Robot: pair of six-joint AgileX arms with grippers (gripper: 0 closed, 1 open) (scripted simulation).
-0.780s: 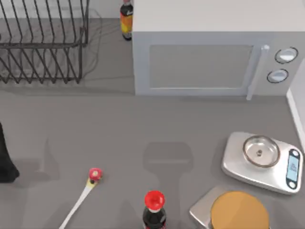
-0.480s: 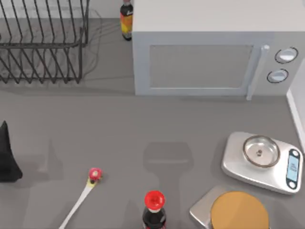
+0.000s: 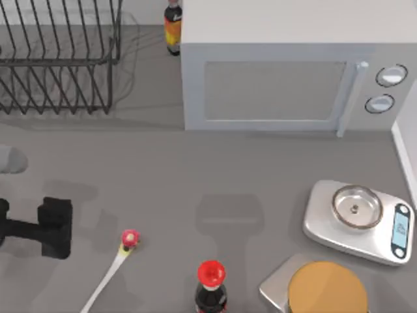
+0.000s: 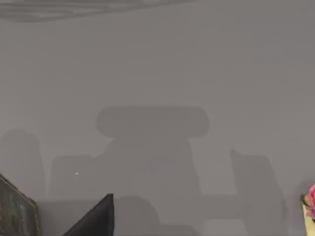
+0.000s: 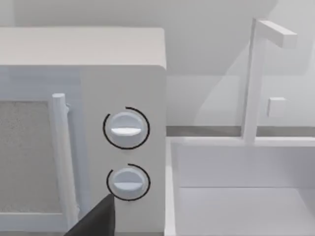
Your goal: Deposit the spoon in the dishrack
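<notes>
The spoon (image 3: 111, 270) lies flat near the table's front left, its white handle running to the front edge and its red and yellow knob end (image 3: 129, 238) pointing to the back right. My left gripper (image 3: 57, 228) hovers just left of that knob, open and holding nothing. In the left wrist view one dark finger (image 4: 96, 221) shows over bare table, and the spoon's knob (image 4: 310, 204) peeks in at the edge. The dishrack (image 3: 58, 65) stands at the back left, well apart from the spoon. In the right wrist view the right gripper's finger (image 5: 96, 221) faces the microwave, open.
A grey microwave (image 3: 280, 85) fills the back middle and right, with a dark bottle (image 3: 172, 26) behind its left corner. A red-capped cola bottle (image 3: 210, 287) stands just right of the spoon. A silver scale (image 3: 358, 218) and a round wooden disc (image 3: 326, 287) sit at the front right.
My left arm has swung in from the left edge, and its gripper now sits beside the spoon's knob. The spoon and everything else have stayed put.
</notes>
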